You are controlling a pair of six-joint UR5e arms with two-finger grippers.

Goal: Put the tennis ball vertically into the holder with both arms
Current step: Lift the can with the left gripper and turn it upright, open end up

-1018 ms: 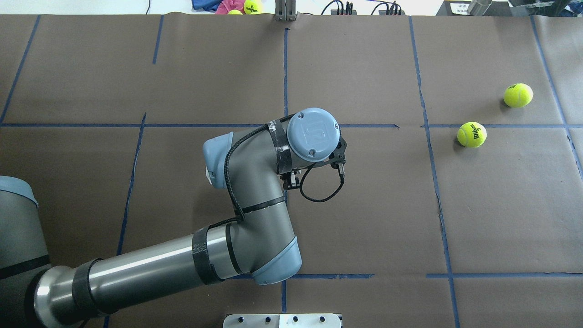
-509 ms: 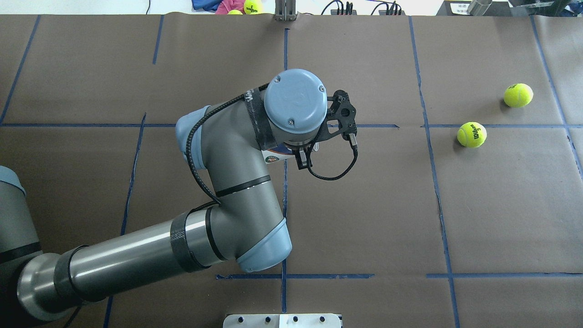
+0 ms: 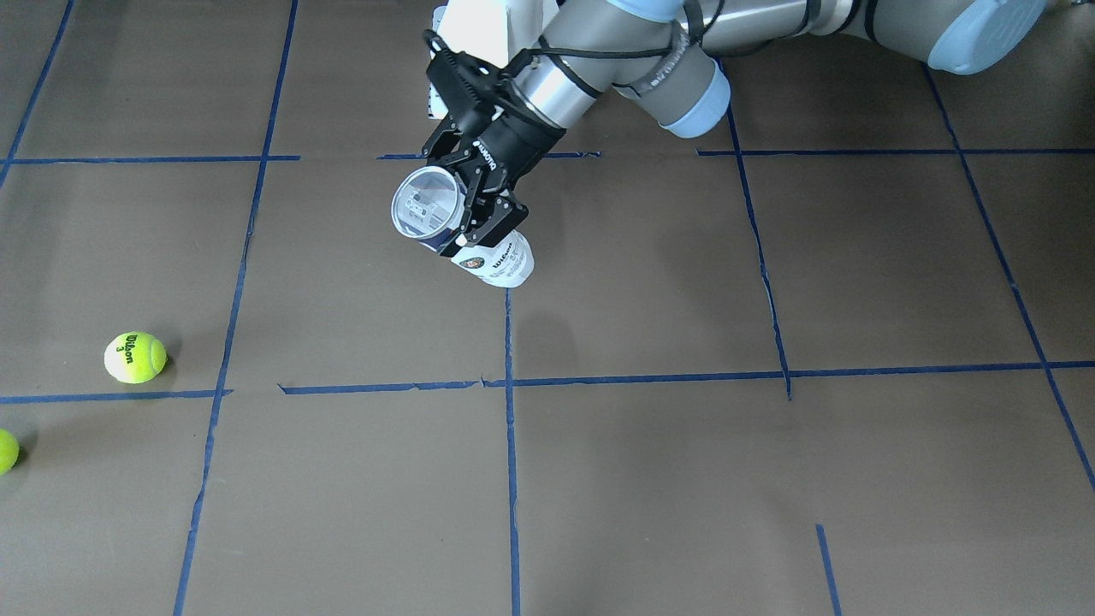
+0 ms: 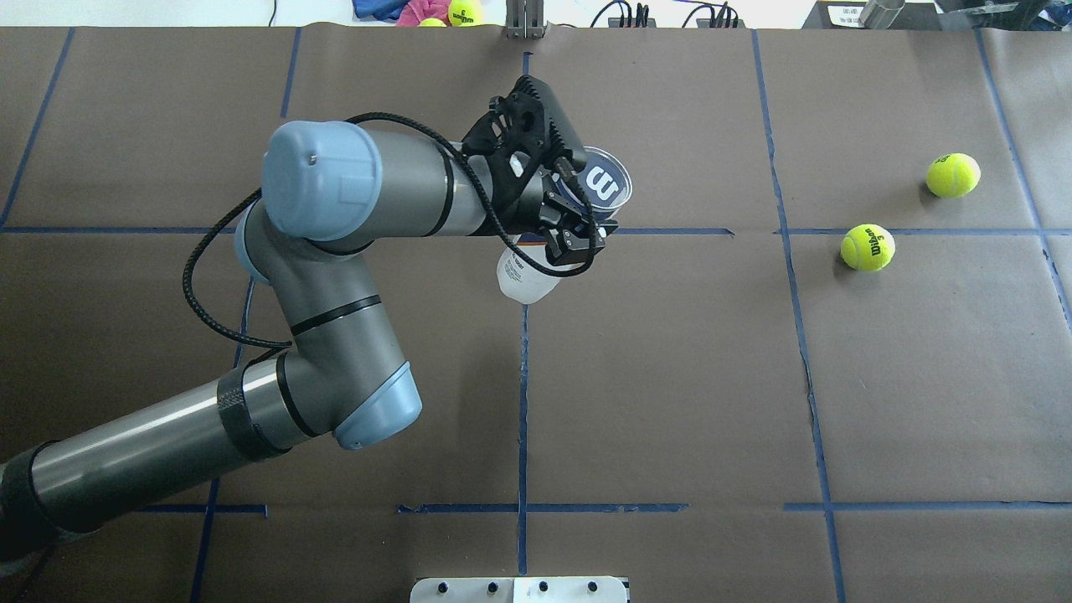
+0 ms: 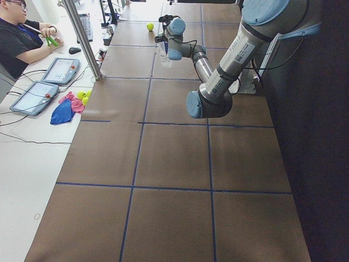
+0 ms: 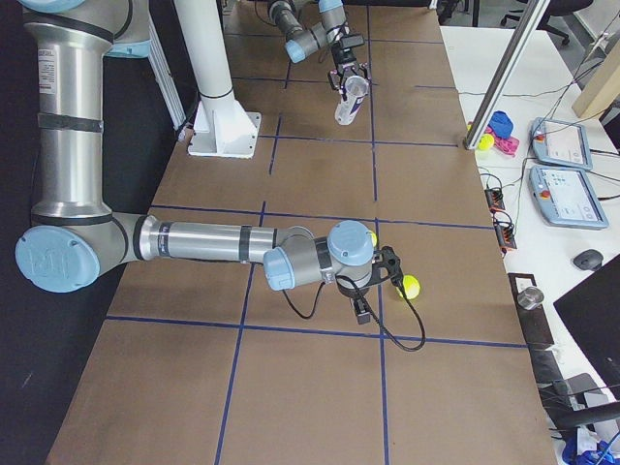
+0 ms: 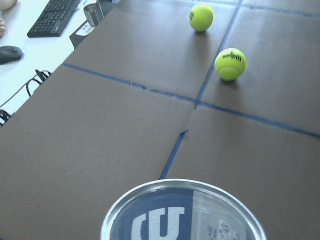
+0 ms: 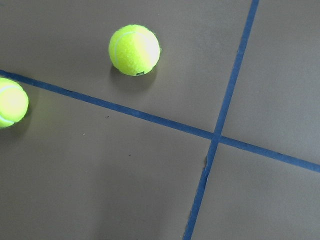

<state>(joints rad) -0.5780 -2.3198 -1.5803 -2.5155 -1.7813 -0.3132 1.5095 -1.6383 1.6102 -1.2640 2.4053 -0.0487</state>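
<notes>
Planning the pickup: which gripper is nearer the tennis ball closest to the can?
Right. The right gripper hangs near the tennis ball, beyond it; the left gripper, holding the can, is far across the table.

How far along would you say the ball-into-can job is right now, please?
Done: the left gripper has its fingers clamped on the holder, which is lifted off the table and tilted, not upright.
In hand: the right gripper is beside the Wilson tennis ball and a second ball; both lie on the table.
Left: grasp a ball, stand the holder upright and insert the ball.
</notes>
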